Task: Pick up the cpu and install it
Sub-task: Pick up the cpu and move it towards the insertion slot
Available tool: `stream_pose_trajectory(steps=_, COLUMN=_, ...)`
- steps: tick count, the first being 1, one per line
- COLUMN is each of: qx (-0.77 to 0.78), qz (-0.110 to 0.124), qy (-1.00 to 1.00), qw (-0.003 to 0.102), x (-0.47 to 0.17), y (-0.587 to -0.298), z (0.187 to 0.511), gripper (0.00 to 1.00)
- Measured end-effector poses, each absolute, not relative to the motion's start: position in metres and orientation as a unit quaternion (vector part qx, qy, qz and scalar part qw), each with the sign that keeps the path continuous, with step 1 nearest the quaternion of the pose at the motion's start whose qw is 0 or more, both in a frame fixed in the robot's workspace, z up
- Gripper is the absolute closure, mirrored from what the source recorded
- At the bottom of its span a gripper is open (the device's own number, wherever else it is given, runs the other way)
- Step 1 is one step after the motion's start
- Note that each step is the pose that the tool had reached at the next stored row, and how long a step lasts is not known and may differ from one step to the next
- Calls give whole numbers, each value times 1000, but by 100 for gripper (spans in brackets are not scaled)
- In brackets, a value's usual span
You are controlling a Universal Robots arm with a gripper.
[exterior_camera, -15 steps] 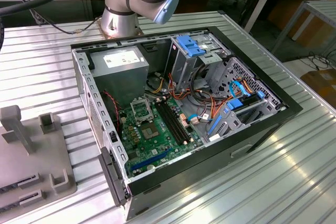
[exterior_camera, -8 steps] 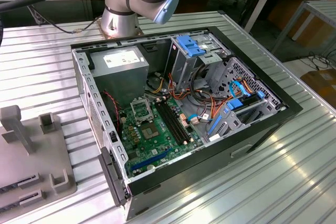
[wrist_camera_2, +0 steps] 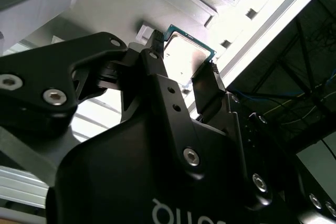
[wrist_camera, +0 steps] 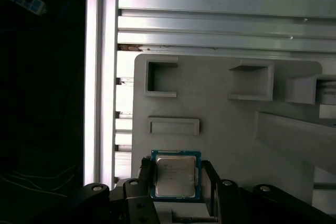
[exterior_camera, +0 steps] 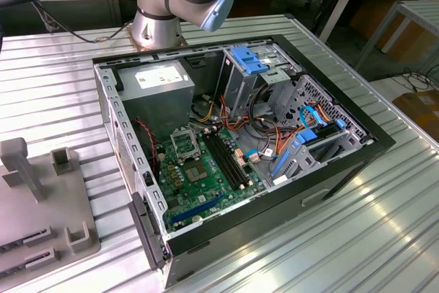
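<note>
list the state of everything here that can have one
gripper: shut on the cpu
cpu: gripped by two opposite edges, metal top showing, held over the grey tray
grey tray: the pockets near the cpu look empty
computer case: lying on its side, side panel off, insides exposed
cpu socket: no chip seated, green centre bare

Smooth silver-grey metal tops the cpu [wrist_camera: 176, 178]; claw [wrist_camera: 177, 182] — matt black.
</note>
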State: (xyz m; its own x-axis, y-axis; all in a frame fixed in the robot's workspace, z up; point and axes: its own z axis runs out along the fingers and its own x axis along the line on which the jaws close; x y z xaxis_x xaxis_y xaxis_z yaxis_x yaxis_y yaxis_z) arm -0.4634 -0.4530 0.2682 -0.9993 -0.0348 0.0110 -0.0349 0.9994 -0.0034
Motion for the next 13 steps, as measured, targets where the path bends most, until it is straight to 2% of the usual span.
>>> stream_pose_trajectory(steps=13, qx=17, qz=2, qy=-1000, qw=6, x=-463, y=-453, z=276, gripper=53)
